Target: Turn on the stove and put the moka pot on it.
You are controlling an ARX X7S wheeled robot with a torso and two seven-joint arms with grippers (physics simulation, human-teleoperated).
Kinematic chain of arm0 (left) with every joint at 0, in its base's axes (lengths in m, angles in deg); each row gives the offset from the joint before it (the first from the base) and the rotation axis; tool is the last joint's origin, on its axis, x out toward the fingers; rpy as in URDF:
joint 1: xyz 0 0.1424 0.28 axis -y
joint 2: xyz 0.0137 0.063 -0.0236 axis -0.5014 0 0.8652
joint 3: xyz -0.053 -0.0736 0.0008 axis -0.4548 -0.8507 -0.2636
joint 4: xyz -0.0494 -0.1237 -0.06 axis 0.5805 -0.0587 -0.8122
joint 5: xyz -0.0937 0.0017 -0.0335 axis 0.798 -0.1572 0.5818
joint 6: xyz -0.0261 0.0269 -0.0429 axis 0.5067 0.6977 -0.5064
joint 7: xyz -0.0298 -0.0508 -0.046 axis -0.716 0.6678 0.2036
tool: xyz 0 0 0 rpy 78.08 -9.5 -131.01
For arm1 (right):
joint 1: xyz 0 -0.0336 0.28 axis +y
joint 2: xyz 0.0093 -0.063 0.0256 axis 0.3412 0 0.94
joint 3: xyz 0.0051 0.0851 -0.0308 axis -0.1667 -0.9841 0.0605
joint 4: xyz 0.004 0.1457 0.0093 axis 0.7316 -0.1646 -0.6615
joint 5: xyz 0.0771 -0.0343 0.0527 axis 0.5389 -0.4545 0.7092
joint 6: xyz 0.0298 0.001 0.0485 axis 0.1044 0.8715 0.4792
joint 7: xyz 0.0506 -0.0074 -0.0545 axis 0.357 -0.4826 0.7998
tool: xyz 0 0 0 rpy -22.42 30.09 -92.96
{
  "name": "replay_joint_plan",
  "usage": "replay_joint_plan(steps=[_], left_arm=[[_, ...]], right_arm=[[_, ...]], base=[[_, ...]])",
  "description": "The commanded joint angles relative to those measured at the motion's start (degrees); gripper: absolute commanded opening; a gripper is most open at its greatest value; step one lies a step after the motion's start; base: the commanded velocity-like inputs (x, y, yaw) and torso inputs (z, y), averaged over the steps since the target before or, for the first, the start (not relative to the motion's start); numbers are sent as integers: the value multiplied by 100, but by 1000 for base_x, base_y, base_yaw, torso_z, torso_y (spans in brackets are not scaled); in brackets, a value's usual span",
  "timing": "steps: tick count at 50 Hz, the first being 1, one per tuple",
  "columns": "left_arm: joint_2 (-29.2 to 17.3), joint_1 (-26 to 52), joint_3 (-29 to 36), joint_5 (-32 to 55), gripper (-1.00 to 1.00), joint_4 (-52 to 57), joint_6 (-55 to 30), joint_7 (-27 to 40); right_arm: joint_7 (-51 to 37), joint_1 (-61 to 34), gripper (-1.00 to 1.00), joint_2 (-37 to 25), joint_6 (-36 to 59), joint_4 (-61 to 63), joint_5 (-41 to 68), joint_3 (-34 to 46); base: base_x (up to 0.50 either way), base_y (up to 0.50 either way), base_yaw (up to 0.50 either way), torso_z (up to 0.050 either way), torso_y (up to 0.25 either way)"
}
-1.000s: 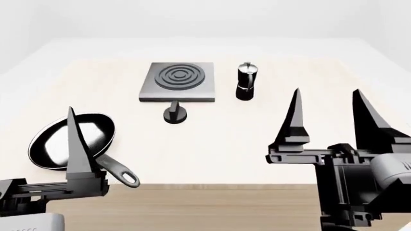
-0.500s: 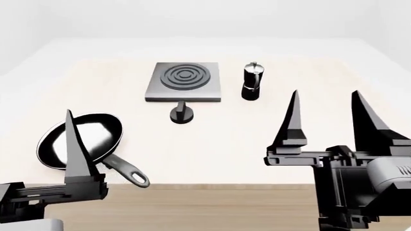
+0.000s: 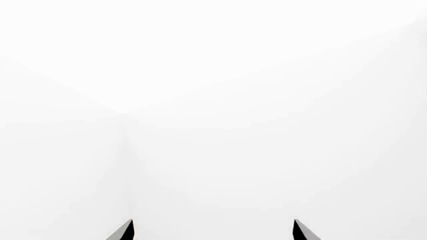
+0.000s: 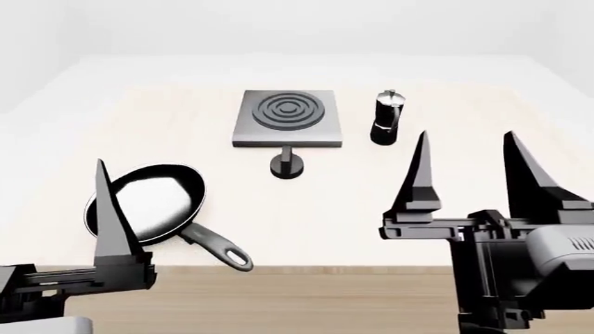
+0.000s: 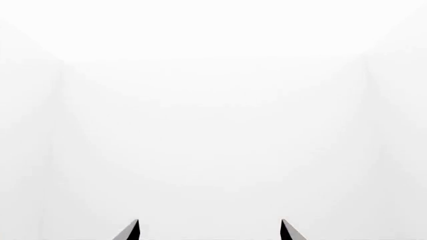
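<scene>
The stove, a square grey plate with a ringed burner, lies flat at the far middle of the table, and its round black knob stands just in front of it. The moka pot, black with a silver top, stands upright to the right of the stove, apart from it. My right gripper is raised near me, open and empty, well short of the pot. Of my left gripper, one finger shows in the head view, over the pan. Both wrist views show only spread fingertips against white; the right gripper holds nothing.
A black frying pan with a long handle lies at the near left of the table. The table's wooden front edge runs just ahead of both grippers. White walls surround the table.
The head view has swung left, so stove, knob, moka pot and pan have all drifted right in the picture. Both grippers keep their places in the view and stay open.
</scene>
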Motion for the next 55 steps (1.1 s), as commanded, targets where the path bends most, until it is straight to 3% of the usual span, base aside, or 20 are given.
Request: replay_joint_plan(steps=[1,12,29,34,37,45,55], left_arm=[[3,6,-15,15,100,1,-21,-21],[2,-19,8,30,100,1,-18,7],[2,-42,17,13,100,1,-10,-3],[3,-10,28,-9,100,1,-43,-31],[3,11,49,-36,100,1,-74,-40],[2,-9,73,-31,100,1,-70,-14],[2,5,75,-35,100,1,-87,-27]], right_arm=[[-48,44,100,-54,-116,-134,92,43],[-115,71,100,-123,-143,-172,117,120],[-205,104,100,-217,-241,-185,152,160],[-285,-92,100,-261,106,24,279,152],[-235,81,100,-251,-250,-164,185,202],[-333,-78,100,-309,58,11,308,185],[-314,87,100,-320,-296,-178,242,251]], base=[[0,0,0,0,0],[82,0,0,0,0],[302,0,0,0,0],[321,0,0,0,0],[326,0,0,0,0],[336,0,0,0,0],[341,0,0,0,0]])
